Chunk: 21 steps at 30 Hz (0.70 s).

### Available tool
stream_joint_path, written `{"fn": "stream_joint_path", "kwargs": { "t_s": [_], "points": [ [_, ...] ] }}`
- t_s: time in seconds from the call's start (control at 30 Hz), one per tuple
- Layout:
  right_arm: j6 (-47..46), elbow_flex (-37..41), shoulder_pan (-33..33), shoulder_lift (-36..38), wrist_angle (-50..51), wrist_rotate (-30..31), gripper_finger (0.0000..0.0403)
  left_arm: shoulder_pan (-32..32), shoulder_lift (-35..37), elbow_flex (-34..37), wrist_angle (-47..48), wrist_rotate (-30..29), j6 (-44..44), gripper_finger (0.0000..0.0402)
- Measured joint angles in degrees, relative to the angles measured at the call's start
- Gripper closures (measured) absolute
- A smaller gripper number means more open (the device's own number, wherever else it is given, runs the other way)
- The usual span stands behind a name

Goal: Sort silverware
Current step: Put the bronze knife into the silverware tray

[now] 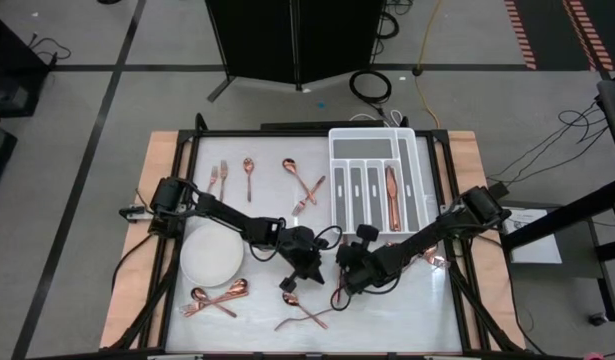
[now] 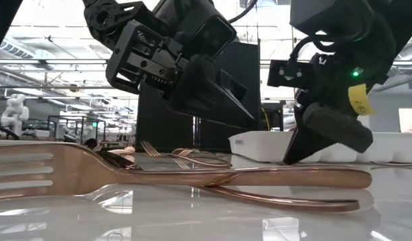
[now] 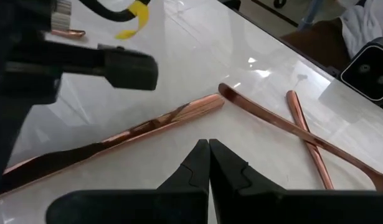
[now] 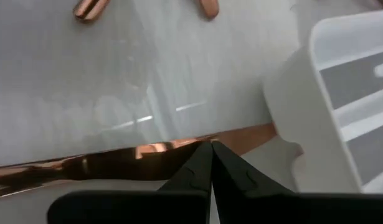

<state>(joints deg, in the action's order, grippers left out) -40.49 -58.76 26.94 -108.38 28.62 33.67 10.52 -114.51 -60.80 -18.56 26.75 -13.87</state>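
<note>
Copper-toned silverware scattered around white compartmented tray (image 1: 372,180), taken as landmark. In high view: one piece (image 1: 392,196) lying inside a tray slot toward its right side; fork (image 1: 215,180), spoon (image 1: 248,172) and a crossed pair (image 1: 305,186) well left of tray; round white plate (image 1: 211,255) farther left and nearer table's front; spoon cluster (image 1: 215,297) just below plate; crossed pair (image 1: 305,318) near front edge, well below tray.

Left gripper (image 1: 291,287) and right gripper (image 1: 343,285) both below tray, close together over white table (image 1: 407,300). A knife (image 1: 339,288) just beside right gripper.

Left wrist view only: fingers (image 3: 192,167) pressed together, holding nothing, tips just short of knife (image 3: 116,142) lying flat; two crossed handles (image 3: 303,134) beyond.

Right wrist view only: fingers (image 4: 200,167) shut tight, empty, tips over a copper strip (image 4: 104,160); tray corner (image 4: 303,118) close by; two handle ends (image 4: 90,9) farther off.

Low view only: fork (image 2: 85,171) huge in foreground, flat on table, tray wall (image 2: 259,144) behind; both grippers hanging above, tips near the surface, contact not discernible.
</note>
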Motion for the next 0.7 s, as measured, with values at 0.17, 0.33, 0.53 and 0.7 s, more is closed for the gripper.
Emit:
{"fn": "stream_joint_path", "kwargs": {
  "t_s": [0.17, 0.33, 0.53, 0.7],
  "points": [
    [-10.86, -0.28, 0.71, 0.37, 1.45, -8.41, 0.0403, 0.00, 0.00, 0.00, 0.08, -0.01, -0.01, 0.0402],
    [-26.47, -0.44, 3.11, 0.57, 1.61, -17.53, 0.0403, 0.00, -0.01, 0.00, 0.23, -0.01, 0.00, 0.0402],
    [-41.37, -0.48, 5.82, 0.97, 2.47, -19.58, 0.0403, 0.11, 0.00, 0.00, 1.52, -0.01, 0.01, 0.0402],
    [-39.49, -4.10, 7.85, 4.11, 11.73, -14.26, 0.0403, 0.11, -0.01, 0.02, 2.01, -0.01, -0.02, 0.0402]
  ]
}}
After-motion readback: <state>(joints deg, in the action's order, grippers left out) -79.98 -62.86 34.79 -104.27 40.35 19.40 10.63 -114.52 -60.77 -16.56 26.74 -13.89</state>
